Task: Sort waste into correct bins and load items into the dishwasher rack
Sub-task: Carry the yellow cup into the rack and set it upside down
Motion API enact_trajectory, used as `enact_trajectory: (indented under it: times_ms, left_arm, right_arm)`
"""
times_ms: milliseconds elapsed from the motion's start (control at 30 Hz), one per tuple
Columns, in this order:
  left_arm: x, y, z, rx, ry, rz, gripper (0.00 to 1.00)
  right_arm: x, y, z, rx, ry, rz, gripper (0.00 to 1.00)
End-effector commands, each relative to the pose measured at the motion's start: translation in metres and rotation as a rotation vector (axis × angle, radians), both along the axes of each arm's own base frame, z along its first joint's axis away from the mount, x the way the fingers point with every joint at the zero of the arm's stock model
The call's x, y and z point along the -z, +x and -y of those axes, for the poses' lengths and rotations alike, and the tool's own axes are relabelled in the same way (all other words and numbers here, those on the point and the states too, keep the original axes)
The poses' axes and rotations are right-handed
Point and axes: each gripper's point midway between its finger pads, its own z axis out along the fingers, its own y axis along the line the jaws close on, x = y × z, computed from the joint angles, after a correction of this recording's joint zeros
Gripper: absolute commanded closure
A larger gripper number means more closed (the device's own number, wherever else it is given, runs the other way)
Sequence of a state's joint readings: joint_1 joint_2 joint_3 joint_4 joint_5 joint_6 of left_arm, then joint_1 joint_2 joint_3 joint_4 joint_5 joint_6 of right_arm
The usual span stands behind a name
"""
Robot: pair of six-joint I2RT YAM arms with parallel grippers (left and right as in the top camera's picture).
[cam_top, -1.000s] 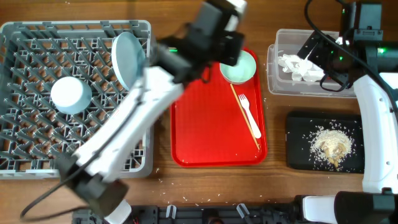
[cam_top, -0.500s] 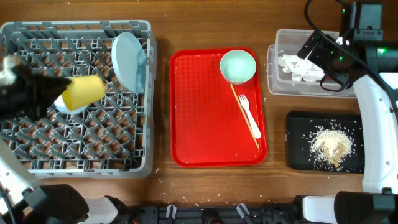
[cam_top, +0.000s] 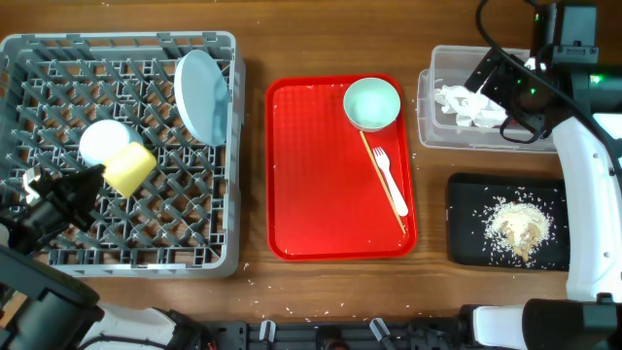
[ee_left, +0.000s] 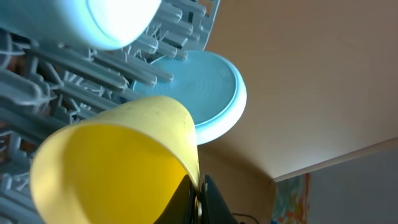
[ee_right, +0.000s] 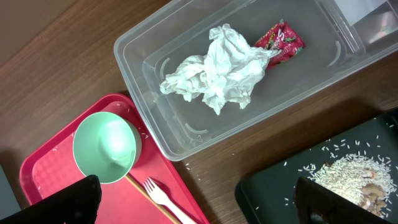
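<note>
At the rack point(cam_top: 175, 226), the left claw point(ee_left: 198, 200) pinches the yellow cup point(ee_left: 118, 163).

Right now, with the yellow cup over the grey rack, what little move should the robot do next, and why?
Probably ease the yellow cup down onto the pegs of the dishwasher rack, beside the small white bowl. The left gripper is shut on the cup's rim, and the cup sits tilted over the rack, so it looks not yet set down.
</note>
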State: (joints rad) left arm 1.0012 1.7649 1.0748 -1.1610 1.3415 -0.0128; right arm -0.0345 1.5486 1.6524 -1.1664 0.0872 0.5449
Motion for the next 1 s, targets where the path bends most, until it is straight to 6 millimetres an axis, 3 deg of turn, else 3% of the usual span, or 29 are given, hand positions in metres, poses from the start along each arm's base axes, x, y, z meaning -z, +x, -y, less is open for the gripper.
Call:
enact_trajectory:
  times_ms: [0,267,633,967]
  left_arm:
    - [0.0,-0.005,-0.012,-0.044,-0.009,0.013,0.96]
    - [0.02,-0.016,-0.019,-0.045,0.044,-0.074,0.96]
    - [0.026,-0.019,-0.017,-0.034,0.055,-0.114,0.96]
    - [0.04,-0.045,-0.033,-0.076,0.101,-0.231,0.94]
  right_arm:
    - [0.001,0.001,0.002,0.012,-0.005,-0.001,0.0]
    - [0.001,0.001,0.002,0.012,-0.005,-0.001,0.0]
    - [0.001,0.001,0.002,0.012,-0.005,-0.001,0.0]
    - [0.001,0.001,0.002,0.012,-0.005,-0.001,0.0]
